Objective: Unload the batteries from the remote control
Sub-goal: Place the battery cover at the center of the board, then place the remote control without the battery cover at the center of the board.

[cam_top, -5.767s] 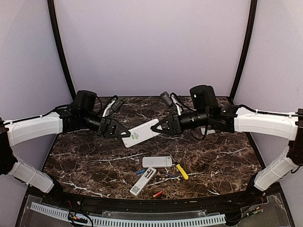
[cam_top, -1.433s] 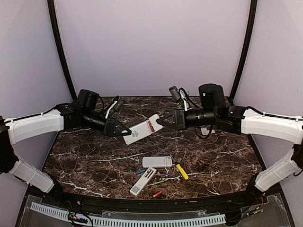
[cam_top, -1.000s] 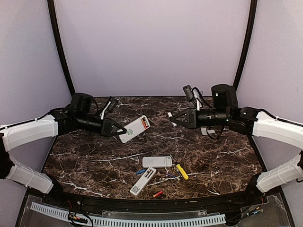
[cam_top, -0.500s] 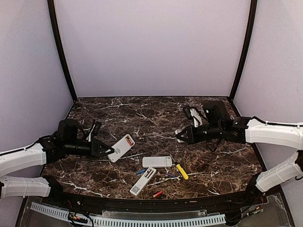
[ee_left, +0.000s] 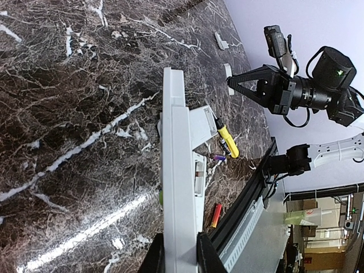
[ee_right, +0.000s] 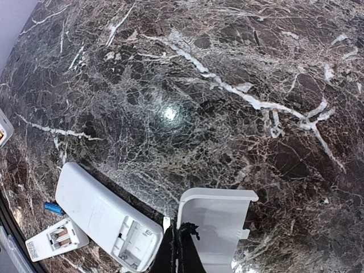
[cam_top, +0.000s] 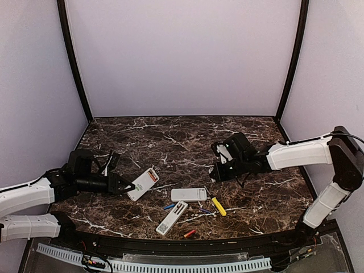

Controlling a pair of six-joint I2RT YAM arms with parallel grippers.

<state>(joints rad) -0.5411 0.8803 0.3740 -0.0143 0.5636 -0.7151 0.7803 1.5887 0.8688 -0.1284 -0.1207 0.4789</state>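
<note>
My left gripper (cam_top: 129,187) is shut on a white remote (cam_top: 143,183) with a red patch at its far end, held low over the table's left side. In the left wrist view the remote (ee_left: 176,187) shows edge-on between my fingers (ee_left: 152,263). My right gripper (cam_top: 215,172) is shut on the edge of a white battery cover (ee_right: 219,227), low over the table right of centre. Loose batteries lie near the front: a red-orange one (cam_top: 189,233) (ee_left: 216,214) and a blue one (cam_top: 169,206) (ee_right: 52,208).
A white remote (cam_top: 189,194) with an open, empty compartment (ee_right: 105,219) and a second opened remote (cam_top: 172,218) lie at front centre. A yellow-handled screwdriver (cam_top: 218,206) lies right of them. The table's front rail (cam_top: 170,264) is close.
Both arms have come down from mid-air toward the table. The left pulled the remote back to the near left. The right carried the cover down, right of centre.
</note>
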